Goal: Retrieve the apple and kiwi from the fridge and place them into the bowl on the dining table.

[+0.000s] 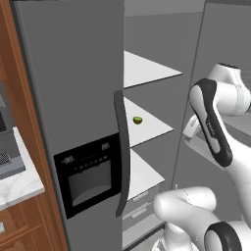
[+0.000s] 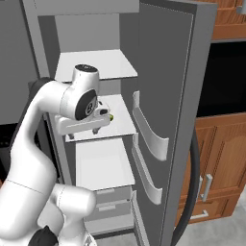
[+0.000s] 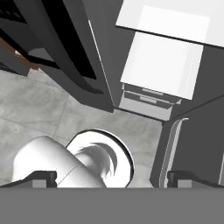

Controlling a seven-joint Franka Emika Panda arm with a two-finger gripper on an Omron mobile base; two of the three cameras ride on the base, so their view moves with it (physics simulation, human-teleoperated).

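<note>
Green-yellow, the kiwi [image 1: 138, 120] lies on the middle white shelf [image 1: 152, 128] of the fridge [image 1: 73, 98], whose right door [image 2: 166, 120] stands open. The gripper [image 3: 109, 178] points down toward the floor in front of the shelves, jaws spread wide and empty, with the kiwi just beyond the hand, further inside.

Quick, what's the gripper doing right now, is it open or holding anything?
Gripper: open, jaws wide apart, holding nothing. It points down at the floor in front of the fridge; the kiwi sits untouched on a middle shelf.
</note>
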